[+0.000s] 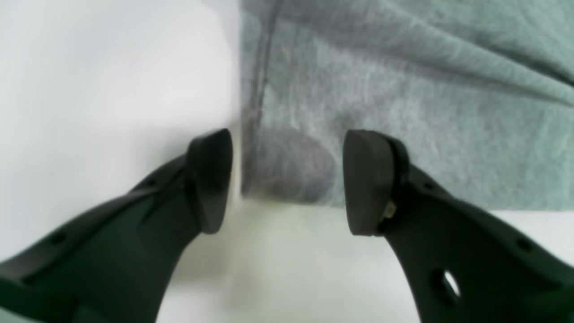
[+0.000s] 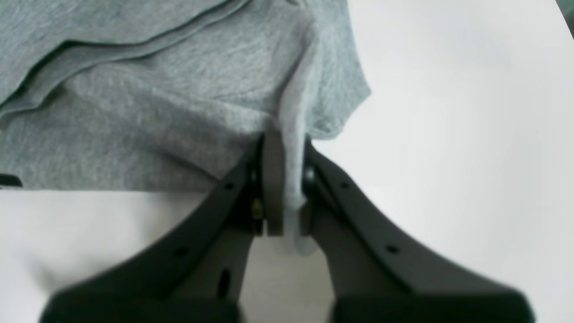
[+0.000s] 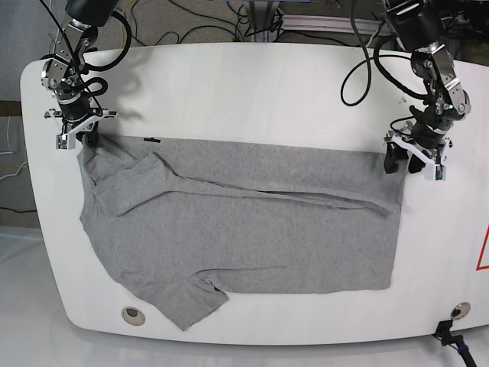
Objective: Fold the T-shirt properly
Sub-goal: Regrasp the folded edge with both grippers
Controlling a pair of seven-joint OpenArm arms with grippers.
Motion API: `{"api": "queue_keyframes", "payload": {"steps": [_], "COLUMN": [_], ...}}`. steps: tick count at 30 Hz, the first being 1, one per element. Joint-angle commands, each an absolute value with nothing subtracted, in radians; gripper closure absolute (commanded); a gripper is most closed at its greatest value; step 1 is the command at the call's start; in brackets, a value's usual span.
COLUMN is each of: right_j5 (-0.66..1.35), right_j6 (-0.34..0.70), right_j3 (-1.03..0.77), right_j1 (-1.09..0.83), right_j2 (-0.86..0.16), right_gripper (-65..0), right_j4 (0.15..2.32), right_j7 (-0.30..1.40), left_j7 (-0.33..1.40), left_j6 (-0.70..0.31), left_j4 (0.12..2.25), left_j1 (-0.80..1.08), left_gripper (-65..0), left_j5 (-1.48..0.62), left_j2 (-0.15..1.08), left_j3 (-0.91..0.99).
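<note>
The grey T-shirt (image 3: 244, 229) lies spread across the white table (image 3: 252, 84), with one sleeve sticking out at the front left and a long crease along its far part. At the shirt's far left corner my right gripper (image 3: 76, 138) is shut on a pinched ridge of cloth. The right wrist view shows that gripper (image 2: 287, 188) with the T-shirt (image 2: 157, 121) fabric clamped between its pads. At the far right corner my left gripper (image 3: 412, 162) stands open. In the left wrist view its gripper (image 1: 287, 184) straddles the hemmed corner of the T-shirt (image 1: 403, 112), fingers apart from the cloth.
Cables and equipment run along the table's far edge. Two round holes (image 3: 133, 313) (image 3: 459, 310) sit near the front edge. A small black mark (image 3: 153, 140) lies on the shirt's far edge. A red marking (image 3: 483, 252) shows at the right border.
</note>
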State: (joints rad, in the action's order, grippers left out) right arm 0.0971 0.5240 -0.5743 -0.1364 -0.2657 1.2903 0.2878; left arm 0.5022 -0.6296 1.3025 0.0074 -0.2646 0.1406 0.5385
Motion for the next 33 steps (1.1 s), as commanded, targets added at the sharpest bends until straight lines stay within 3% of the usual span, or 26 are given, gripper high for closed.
{"api": "queue_keyframes", "payload": {"steps": [1,15,16,20,33], "right_j5": [0.077,0.077,0.077,0.077,0.077], "right_j6": [0.518,0.518,0.518,0.518,0.518], "right_j3": [-0.575,-0.575,-0.575,-0.575,-0.575], "right_j1": [-0.136,-0.136,-0.136,-0.136,-0.171], "right_j2": [-0.278,-0.280,-0.280,-0.278,-0.277], "right_gripper": [0.0,0.0,0.0,0.0,0.0], "right_j4": [1.299,1.300,1.300,1.300,1.314], "right_j7": [0.308,0.308,0.308,0.308,0.308], "left_j7": [0.472,0.361,0.361,0.361,0.364], "left_j6": [-0.631,-0.627,-0.628,-0.628,-0.630], "left_j4": [1.291,1.150,1.150,1.147,1.152], "left_j1": [-0.010,-0.005,-0.005,-0.005,0.035], "left_gripper": [-36.7,-34.8,-29.9,-0.1,0.0], "left_j5": [-0.280,-0.243,-0.231,-0.232,-0.228], "left_j2": [0.156,0.159,0.157,0.160,0.163], "left_j3": [0.541,0.483,0.484,0.489,0.487]}}
